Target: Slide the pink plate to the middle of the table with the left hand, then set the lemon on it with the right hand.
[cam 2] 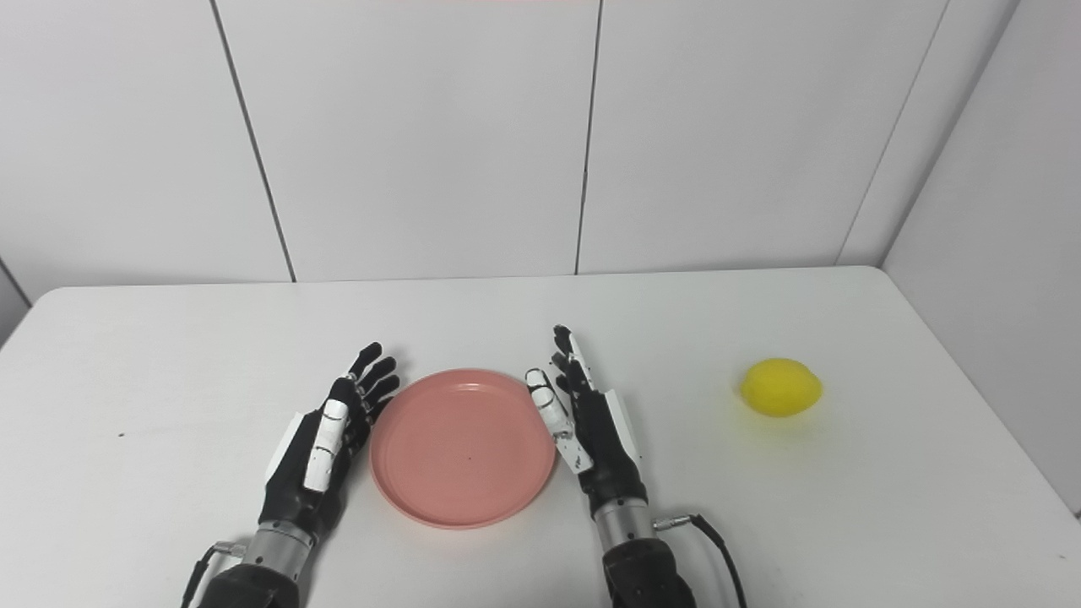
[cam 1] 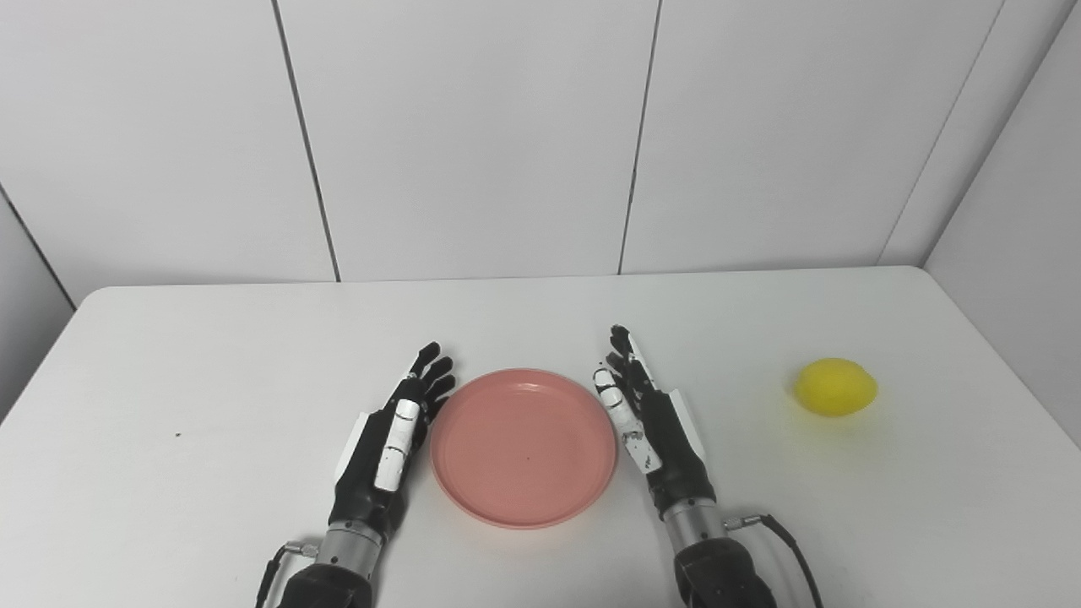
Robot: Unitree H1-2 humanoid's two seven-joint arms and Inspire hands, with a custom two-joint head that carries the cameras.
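Note:
The pink plate (cam 1: 524, 446) lies flat on the white table (cam 1: 211, 355), near the middle and toward the front. My left hand (cam 1: 395, 437) is open and empty, fingers straight, right beside the plate's left rim. My right hand (cam 1: 649, 418) is open and empty, fingers straight, right beside the plate's right rim. Whether either hand touches the rim I cannot tell. The yellow lemon (cam 1: 834, 387) lies on the table far to the right, well apart from my right hand. The same scene shows in the right eye view, with the plate (cam 2: 463, 447) and the lemon (cam 2: 781, 388).
White wall panels stand behind the table's far edge. A side wall runs close along the table's right edge (cam 1: 996, 355) behind the lemon. A small dark speck (cam 1: 177, 436) marks the table at the left.

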